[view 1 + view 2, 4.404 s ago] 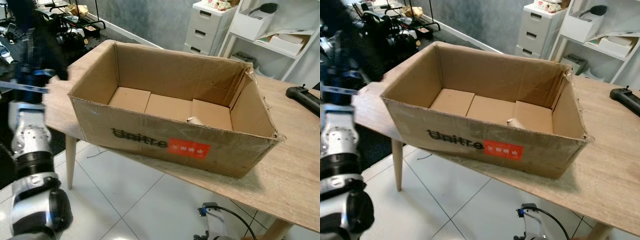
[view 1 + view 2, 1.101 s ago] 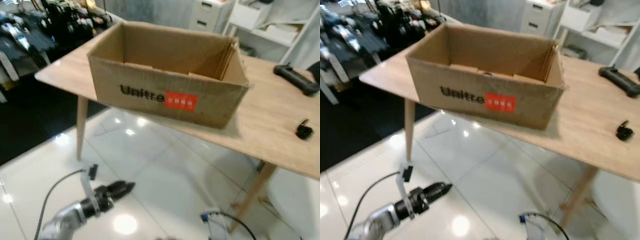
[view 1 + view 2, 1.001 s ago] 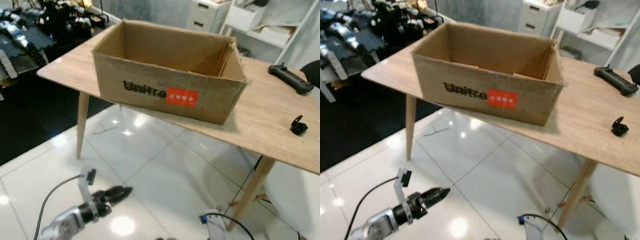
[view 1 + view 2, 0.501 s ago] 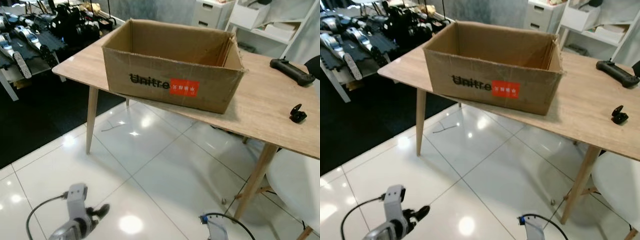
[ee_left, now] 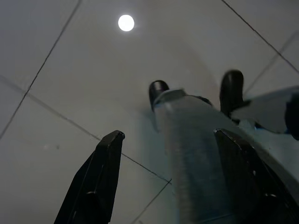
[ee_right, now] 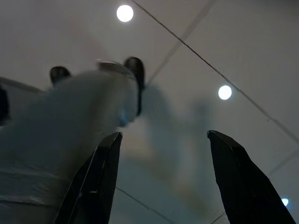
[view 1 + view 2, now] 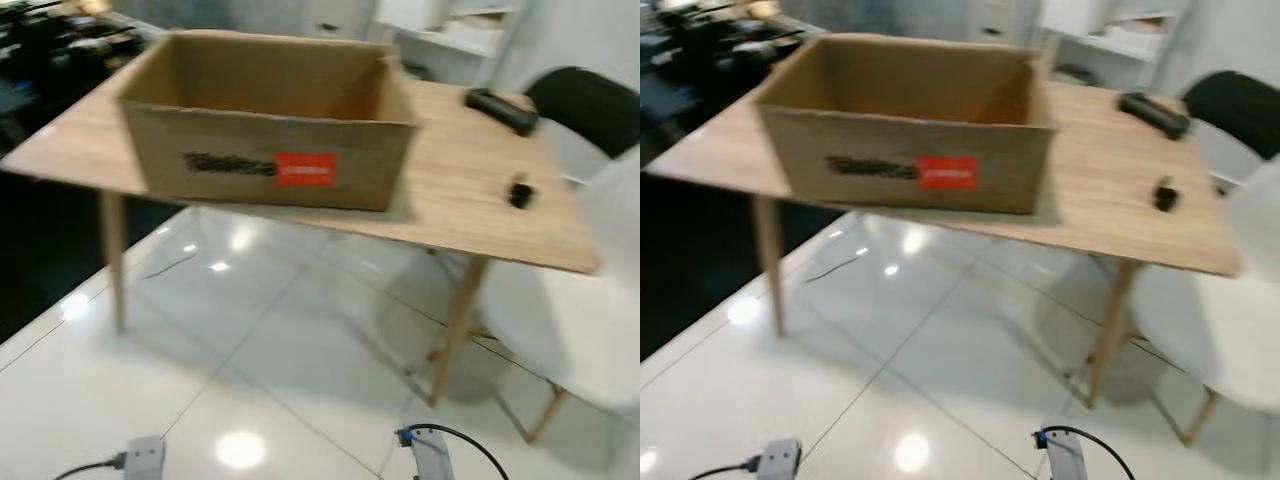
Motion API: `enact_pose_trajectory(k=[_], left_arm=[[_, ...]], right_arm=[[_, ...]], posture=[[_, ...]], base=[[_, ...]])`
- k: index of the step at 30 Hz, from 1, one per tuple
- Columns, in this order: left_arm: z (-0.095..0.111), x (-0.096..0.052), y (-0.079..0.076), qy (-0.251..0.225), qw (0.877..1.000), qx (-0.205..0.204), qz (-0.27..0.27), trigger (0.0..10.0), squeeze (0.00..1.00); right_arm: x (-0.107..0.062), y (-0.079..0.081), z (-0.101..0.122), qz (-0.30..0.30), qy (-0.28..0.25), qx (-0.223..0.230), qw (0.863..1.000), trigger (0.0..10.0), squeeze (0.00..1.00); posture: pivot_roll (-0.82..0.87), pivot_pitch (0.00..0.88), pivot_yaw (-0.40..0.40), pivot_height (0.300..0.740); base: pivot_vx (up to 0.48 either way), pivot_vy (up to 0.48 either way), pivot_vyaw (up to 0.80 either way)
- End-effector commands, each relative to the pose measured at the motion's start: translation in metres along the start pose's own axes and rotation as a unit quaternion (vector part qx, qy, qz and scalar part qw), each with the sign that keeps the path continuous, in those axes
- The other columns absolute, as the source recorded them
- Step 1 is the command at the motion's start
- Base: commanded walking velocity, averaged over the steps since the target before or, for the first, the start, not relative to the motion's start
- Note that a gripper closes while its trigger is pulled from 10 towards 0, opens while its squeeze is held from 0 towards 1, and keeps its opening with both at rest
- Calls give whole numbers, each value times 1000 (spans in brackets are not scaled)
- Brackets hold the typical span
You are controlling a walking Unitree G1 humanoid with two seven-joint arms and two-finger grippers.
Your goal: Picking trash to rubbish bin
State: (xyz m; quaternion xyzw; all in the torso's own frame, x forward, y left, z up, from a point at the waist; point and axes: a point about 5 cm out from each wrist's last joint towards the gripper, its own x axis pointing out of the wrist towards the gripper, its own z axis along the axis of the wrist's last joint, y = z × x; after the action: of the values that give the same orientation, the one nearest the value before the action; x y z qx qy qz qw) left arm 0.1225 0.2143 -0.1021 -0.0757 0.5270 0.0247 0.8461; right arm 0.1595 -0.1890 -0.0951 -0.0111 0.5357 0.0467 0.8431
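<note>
An open cardboard box (image 7: 268, 150) with a red label stands on a light wooden table (image 7: 470, 210). Its front wall hides the bottom inside. Both arms hang low over the white tiled floor. In the left wrist view my left gripper (image 5: 170, 135) is open, its fingers (image 5: 100, 182) spread around nothing, with my own silver leg and black foot beyond them. In the right wrist view my right gripper (image 6: 164, 135) is open over the tiles and holds nothing. The eye views are blurred.
A black handheld controller (image 7: 500, 108) and a small black object (image 7: 518, 190) lie on the table's right part. A white chair (image 7: 565, 330) stands at the right, a black chair (image 7: 590, 105) behind it. Glossy floor tiles (image 7: 300, 360) spread before the table.
The camera has backed away and swung, so the box and table sit farther off and to the left. My left arm has sunk to the bottom edge of the eye views.
</note>
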Motion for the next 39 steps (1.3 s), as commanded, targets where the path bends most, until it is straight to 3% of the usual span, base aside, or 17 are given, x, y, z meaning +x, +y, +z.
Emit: enact_pose_trajectory(k=[1,18,39], left_arm=[[-12,-1,-1,17,1000,10,4,10000,0],[-4,2,-8,12,999,50,8,10000,0],[-6,3,-11,15,998,62,10,10000,0]], right_arm=[[0,1,-7,0,14,6,1000,10000,0],[0,1,-10,0,16,12,1000,10000,0],[-1,0,-10,-1,18,9,1000,10000,0]], posture=[[50,57,-21,740],[42,68,-15,740],[47,70,-22,740]], base=[[0,0,-800],[0,0,-800],[0,0,-800]])
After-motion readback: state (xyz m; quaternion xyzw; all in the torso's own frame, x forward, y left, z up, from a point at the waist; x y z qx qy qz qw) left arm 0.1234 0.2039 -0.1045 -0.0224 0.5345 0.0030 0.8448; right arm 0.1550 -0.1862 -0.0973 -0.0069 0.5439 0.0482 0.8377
